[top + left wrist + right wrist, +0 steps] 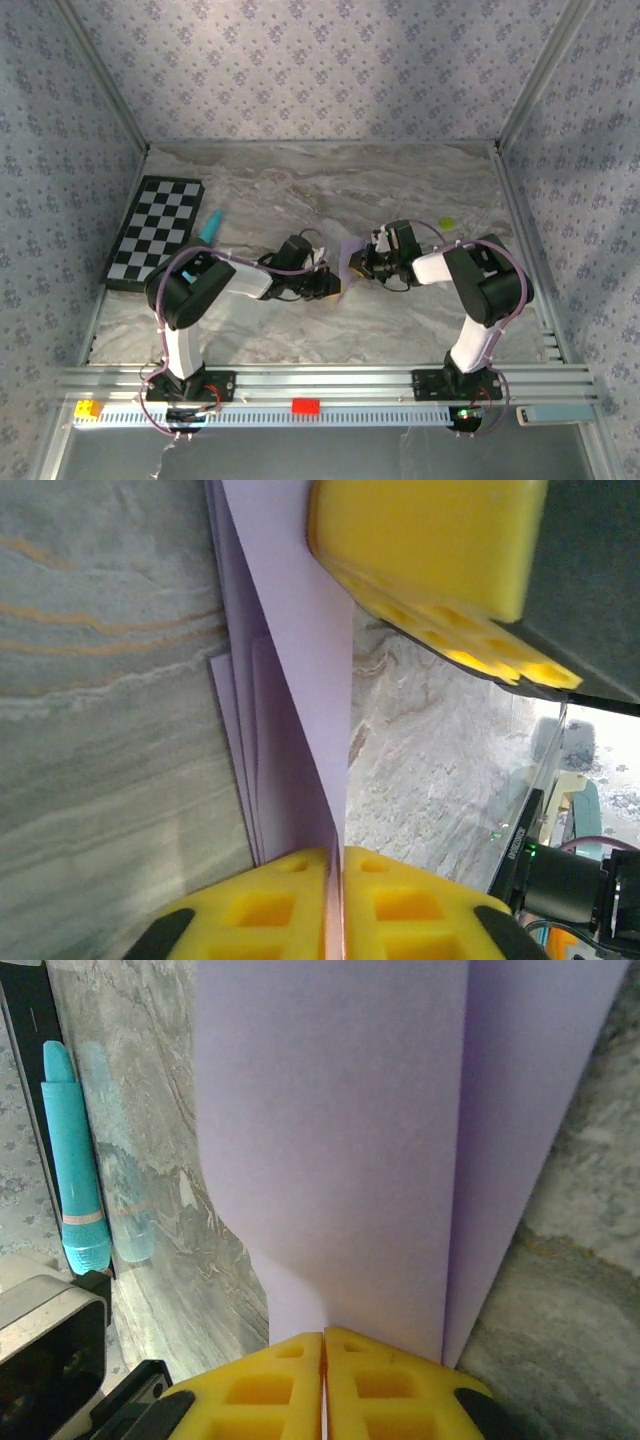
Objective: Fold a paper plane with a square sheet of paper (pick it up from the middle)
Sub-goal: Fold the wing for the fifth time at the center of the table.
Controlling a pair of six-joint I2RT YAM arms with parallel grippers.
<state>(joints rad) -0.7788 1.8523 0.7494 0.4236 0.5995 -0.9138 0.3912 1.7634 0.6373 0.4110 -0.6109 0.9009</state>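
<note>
Showing the layered, partly folded pale lilac paper sheet (330, 1110) above the table (280, 340), right of the black-and-white checkered board (155, 230). The left fingers (325, 872) and right fingers (310, 1355) both clench it. Several folds appear made, but the dart looks unfinished.

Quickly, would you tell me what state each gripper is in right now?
Left gripper: closed, pinching the folded lilac paper.
Right gripper: closed, pinching the same paper.
</note>
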